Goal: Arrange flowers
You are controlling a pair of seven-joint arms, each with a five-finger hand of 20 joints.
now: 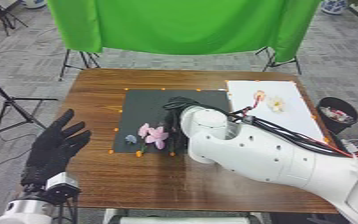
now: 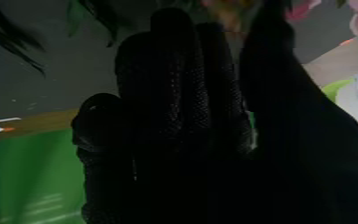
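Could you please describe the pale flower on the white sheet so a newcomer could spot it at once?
On the brown table, look in the head view for the white sheet at the right. The pale flower lies on it, cream with a yellowish middle. Its paleness sets it apart from the orange-red flower just to its left.

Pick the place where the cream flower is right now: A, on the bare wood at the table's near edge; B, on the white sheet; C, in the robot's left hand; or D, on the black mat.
B: in the head view the cream flower is on the white sheet, right of the black mat.
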